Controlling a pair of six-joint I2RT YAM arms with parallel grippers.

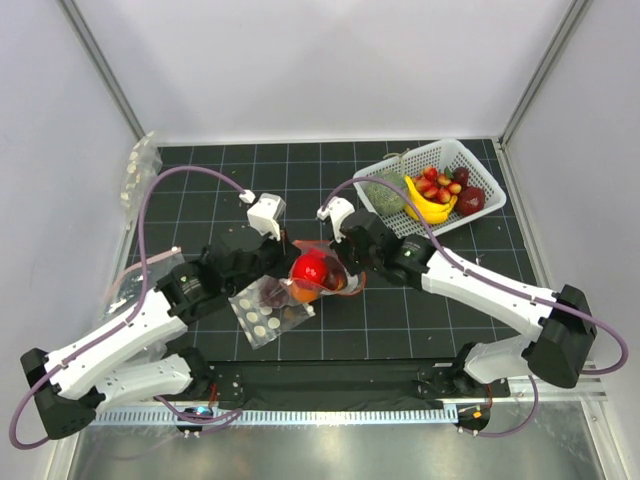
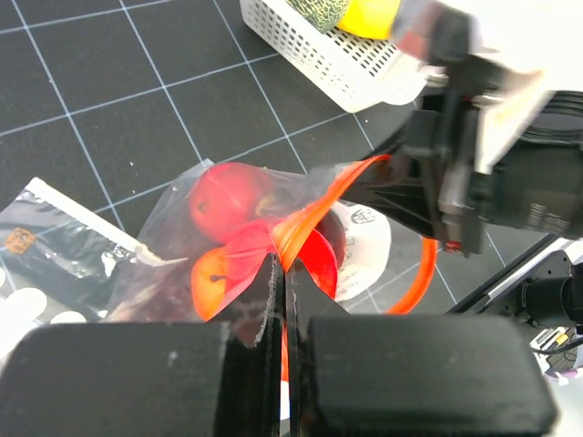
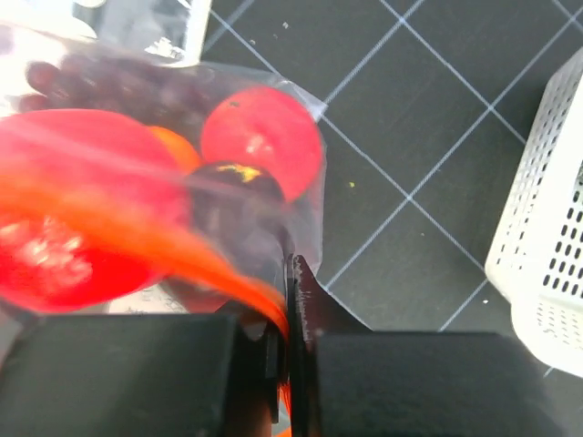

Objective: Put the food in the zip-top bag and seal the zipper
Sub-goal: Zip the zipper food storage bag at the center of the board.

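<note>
The zip-top bag point(image 1: 300, 292) lies at the table's middle between both grippers, with the food inside: a large red ball point(image 1: 312, 268), further red balls point(image 2: 223, 200) point(image 3: 260, 137) and an orange ball point(image 2: 211, 278). A dark fruit point(image 3: 232, 196) is in there too. My left gripper point(image 2: 284, 273) point(image 1: 290, 262) is shut on the zipper point(image 2: 314, 205), pinching the red-orange strip from the bag's left side. My right gripper point(image 3: 290, 309) point(image 1: 346, 262) is shut on the same zipper point(image 3: 182, 246) from the right. The strip arcs up between them.
A white basket point(image 1: 470, 165) at the back right holds a banana point(image 1: 430, 207), a green melon point(image 1: 383, 192) and small red fruits. A clear bag of white discs point(image 1: 262, 320) lies just in front of the left gripper. Another clear bag point(image 1: 140, 165) sits at the back left.
</note>
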